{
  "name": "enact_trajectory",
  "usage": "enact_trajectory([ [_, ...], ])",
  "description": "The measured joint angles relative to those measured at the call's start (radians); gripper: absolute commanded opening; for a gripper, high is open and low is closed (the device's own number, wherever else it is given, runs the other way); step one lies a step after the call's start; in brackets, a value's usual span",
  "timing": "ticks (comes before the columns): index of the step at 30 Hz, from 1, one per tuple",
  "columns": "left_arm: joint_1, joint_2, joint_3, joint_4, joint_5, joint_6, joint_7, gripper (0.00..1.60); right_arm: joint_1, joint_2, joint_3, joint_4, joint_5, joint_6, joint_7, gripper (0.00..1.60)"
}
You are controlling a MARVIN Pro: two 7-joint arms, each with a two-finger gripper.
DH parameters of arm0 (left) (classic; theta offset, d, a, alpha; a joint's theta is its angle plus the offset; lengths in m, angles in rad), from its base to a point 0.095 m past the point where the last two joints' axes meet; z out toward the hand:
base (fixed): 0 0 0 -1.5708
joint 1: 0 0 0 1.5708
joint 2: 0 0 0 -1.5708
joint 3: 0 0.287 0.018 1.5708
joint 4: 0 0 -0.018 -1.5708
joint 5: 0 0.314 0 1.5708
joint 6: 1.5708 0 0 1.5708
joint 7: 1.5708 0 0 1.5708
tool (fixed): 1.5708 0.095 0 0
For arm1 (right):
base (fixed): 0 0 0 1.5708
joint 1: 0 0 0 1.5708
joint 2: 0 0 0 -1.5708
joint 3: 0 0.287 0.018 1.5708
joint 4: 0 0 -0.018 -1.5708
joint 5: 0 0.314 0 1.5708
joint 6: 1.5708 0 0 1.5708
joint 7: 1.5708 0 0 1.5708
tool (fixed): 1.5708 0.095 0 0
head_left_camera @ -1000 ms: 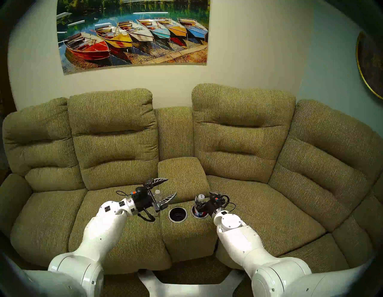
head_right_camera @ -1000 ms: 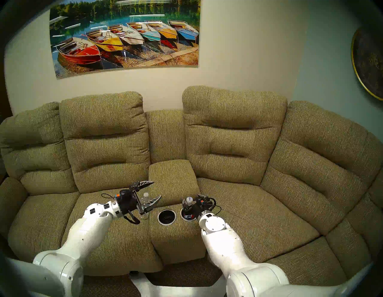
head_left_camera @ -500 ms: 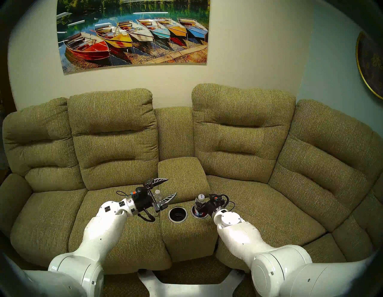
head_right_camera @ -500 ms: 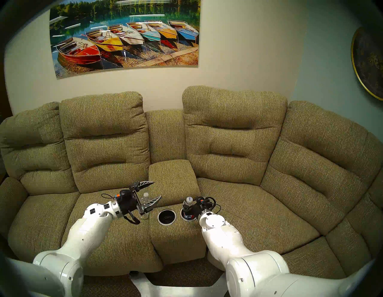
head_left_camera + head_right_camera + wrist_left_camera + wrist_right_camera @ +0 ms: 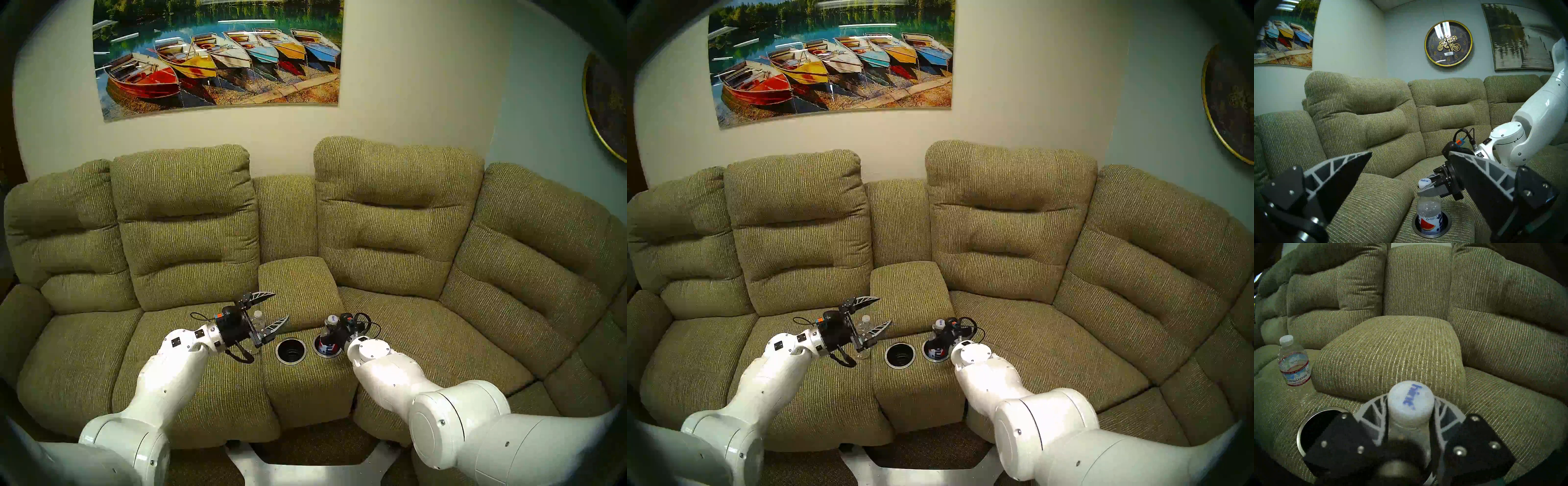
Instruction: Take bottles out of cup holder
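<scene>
The taller bottle (image 5: 327,347), with a white cap and a white, blue and red label, stands with its base in the right recess of the cup holder (image 5: 291,362). My right gripper (image 5: 330,328) is shut on its neck just under the cap, as the left wrist view (image 5: 1425,188) and right wrist view (image 5: 1410,405) show. The left recess (image 5: 1300,429) is empty. The shorter clear bottle (image 5: 258,319) stands upright on the left seat cushion beside the console; it shows a label in the right wrist view (image 5: 1294,365). My left gripper (image 5: 281,305) is wide open and empty, just in front of the shorter bottle.
The console's padded armrest lid (image 5: 298,288) rises right behind the recesses. Sofa backrests (image 5: 190,224) stand behind both seats. The seat cushion (image 5: 424,339) to the right of the console lies under my right arm.
My right arm's elbow has moved up and forward and the wrist has turned. The taller bottle's cap sits slightly higher and more of its label shows. The left arm has not moved.
</scene>
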Motion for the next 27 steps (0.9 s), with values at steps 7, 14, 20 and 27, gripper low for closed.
enact_trajectory([
  [7, 0.0, 0.0, -0.001, 0.0, 0.001, 0.0, 0.0, 1.6, 0.023, -0.004, 0.006, 0.039, 0.007, -0.014, -0.001, 0.0],
  [14, 0.0, -0.001, -0.002, 0.0, 0.001, 0.0, 0.0, 1.6, 0.021, -0.002, 0.015, 0.026, 0.01, -0.072, -0.006, 0.0],
  [20, 0.0, -0.001, -0.003, 0.0, 0.002, 0.0, -0.001, 1.6, 0.012, 0.008, 0.024, -0.007, 0.013, -0.133, -0.008, 0.0],
  [27, 0.0, -0.001, -0.003, 0.0, 0.003, 0.0, -0.001, 1.6, -0.014, 0.018, 0.034, -0.069, 0.015, -0.201, -0.015, 0.0],
])
